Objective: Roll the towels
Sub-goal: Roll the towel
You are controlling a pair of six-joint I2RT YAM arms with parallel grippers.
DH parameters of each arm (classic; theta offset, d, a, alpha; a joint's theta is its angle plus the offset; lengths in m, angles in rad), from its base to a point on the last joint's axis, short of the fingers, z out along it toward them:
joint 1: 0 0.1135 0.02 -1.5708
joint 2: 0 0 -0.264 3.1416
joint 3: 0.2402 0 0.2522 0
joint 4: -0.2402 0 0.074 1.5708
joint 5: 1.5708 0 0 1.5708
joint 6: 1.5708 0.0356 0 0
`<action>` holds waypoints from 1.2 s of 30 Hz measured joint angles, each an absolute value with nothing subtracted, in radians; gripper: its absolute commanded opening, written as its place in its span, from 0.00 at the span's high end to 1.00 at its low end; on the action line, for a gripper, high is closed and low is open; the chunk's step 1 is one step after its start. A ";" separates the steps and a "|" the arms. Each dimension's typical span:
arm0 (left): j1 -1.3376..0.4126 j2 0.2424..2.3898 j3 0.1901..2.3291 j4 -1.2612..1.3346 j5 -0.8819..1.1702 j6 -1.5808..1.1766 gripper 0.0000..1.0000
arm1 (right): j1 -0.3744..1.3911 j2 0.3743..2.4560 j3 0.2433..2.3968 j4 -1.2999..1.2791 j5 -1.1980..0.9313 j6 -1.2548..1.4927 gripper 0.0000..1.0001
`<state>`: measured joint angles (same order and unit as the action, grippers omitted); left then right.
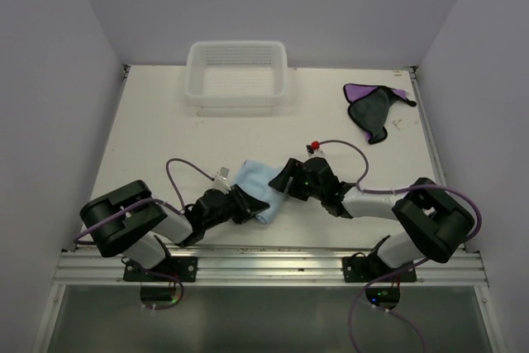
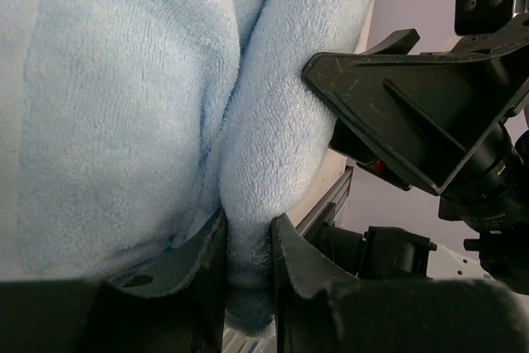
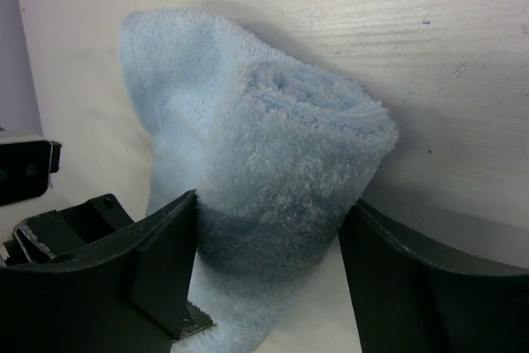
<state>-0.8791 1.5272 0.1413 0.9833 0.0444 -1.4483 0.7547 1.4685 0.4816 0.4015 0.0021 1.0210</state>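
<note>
1. Just toward 6 o'clock from the middle of the table (image 1: 157, 121), the light blue towel (image 1: 258, 186) lies partly rolled, with both grippers at it.
2. The left gripper (image 2: 248, 245) reaches in from 8 o'clock, its jaws pinched tight on a thick fold of the light blue towel.
3. The right gripper (image 3: 269, 208) sits at the towel's 3 o'clock side, jaws set wide on either side of the rolled end. Both fingers (image 3: 157, 254) are right against the roll, but I cannot tell whether they squeeze it.
4. In the right wrist view the roll's spiral shows on top, and a loose flap trails toward 11 o'clock.
5. The purple towel (image 1: 372, 109) lies crumpled at 2 o'clock, mostly dark side up, well apart from both grippers.
6. The white basket (image 1: 238, 97) stands at 12 o'clock.
</note>
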 measured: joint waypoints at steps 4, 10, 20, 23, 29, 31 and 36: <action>-0.878 1.527 0.139 0.986 0.044 -1.448 1.00 | 0.758 1.468 0.502 0.371 0.009 1.021 0.39; -0.877 1.519 0.140 0.978 0.044 -1.425 0.82 | 0.759 1.475 0.546 0.299 0.012 1.020 0.46; -0.877 1.322 0.171 0.739 -0.035 -1.261 0.54 | 0.759 1.520 0.653 0.155 0.020 1.021 0.53; -0.877 1.271 0.184 0.658 -0.068 -1.216 0.52 | 0.759 1.529 0.664 0.133 0.027 1.021 0.54; -0.877 1.191 0.206 0.524 -0.125 -1.134 0.49 | 0.759 1.541 0.702 0.077 0.034 1.021 0.55; -0.878 1.156 0.220 0.473 -0.147 -1.098 0.47 | 0.759 1.551 0.723 0.052 0.035 1.020 0.55; -0.894 1.082 0.276 0.364 -0.216 -0.996 0.47 | 0.759 1.575 0.780 -0.019 0.035 1.010 0.56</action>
<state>-0.8940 1.0821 0.2760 0.3641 -0.2161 -0.9958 0.7593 1.5749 0.7795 -0.0193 0.0353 1.0103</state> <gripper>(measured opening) 0.530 0.452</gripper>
